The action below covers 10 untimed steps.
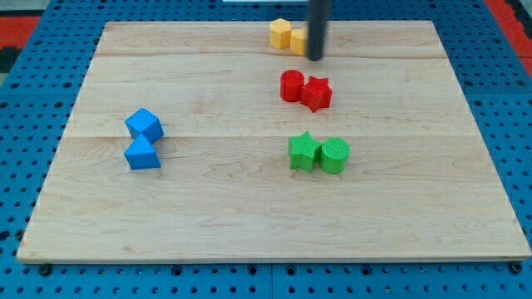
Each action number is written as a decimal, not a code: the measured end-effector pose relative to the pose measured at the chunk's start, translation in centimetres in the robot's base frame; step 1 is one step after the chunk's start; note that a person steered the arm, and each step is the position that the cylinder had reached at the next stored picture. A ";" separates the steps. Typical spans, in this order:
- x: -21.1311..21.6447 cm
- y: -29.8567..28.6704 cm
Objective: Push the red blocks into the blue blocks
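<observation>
With our bare rod's tip (315,58) above the touching red cylinder (291,85) and red star (317,93), holding nothing, we should circle to their right side and push steadily left toward the blue cube (145,124) and blue wedge (142,154).

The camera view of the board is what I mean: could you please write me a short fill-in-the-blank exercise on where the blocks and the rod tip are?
1. My tip stands right beside the ____ blocks at the view's top.
2. The red cylinder touches the red ____, on its right in the view.
3. The blue cube and blue wedge lie toward the view's ____ side.
4. Below the red pair sit a green star and a green ____.

Missing words: yellow; star; left; cylinder
</observation>
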<state>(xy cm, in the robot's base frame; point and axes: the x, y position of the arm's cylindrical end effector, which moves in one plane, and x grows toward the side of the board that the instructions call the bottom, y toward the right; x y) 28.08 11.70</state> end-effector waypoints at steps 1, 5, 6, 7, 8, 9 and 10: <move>0.1 0.7; 3.7 1.5; 7.9 4.0; 8.0 4.0; 8.4 3.3; 8.0 -1.4; 4.9 -10.0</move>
<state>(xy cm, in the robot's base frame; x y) 33.02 1.70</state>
